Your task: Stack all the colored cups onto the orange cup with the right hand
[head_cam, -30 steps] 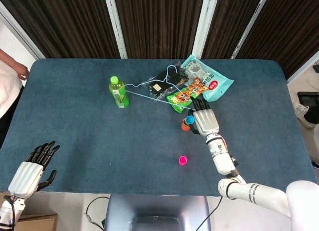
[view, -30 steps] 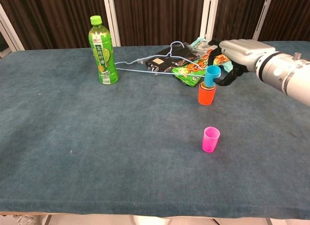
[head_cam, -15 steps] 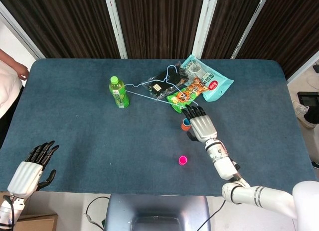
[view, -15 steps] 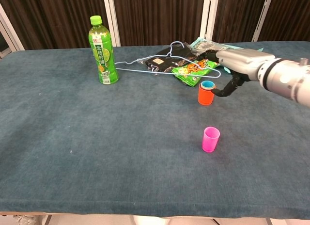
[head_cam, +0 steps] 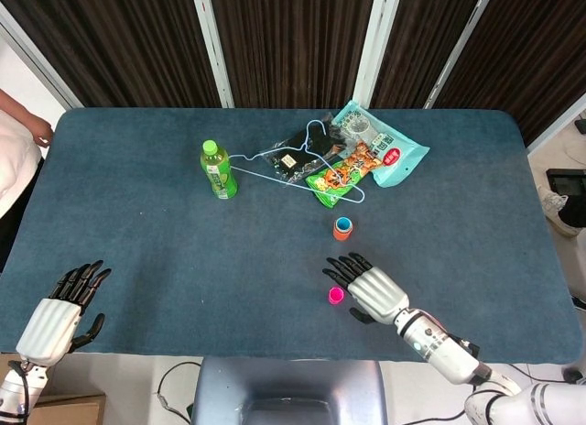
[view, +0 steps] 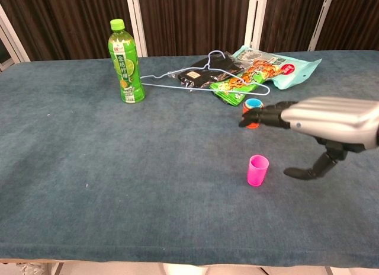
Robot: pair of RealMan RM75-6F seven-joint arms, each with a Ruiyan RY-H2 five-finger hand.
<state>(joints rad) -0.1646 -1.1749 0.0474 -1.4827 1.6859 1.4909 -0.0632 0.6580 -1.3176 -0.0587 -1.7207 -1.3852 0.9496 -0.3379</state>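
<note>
Now we see our right hand (head_cam: 371, 292) hovering flat and palm down above the table (head_cam: 137, 223), fingers spread and holding nothing; in the chest view the same right hand (view: 320, 118) has its thumb hanging below the palm. The pink cup (head_cam: 336, 296) stands upright just beside the fingertips (head_cam: 331, 274), under and slightly to the inner side of them, and we see no contact with it. Beyond the fingertips, well apart from the palm, stands the orange cup (head_cam: 342, 229) with the blue cup (view: 253, 103) nested inside it. Further out past that lie the snack bags (head_cam: 366, 159) and a wire hanger (head_cam: 293, 164), with a green bottle (head_cam: 218, 170) upright off to the far left. Our left hand (head_cam: 59, 310) rests at the near left table edge, fingers apart, empty.
</note>
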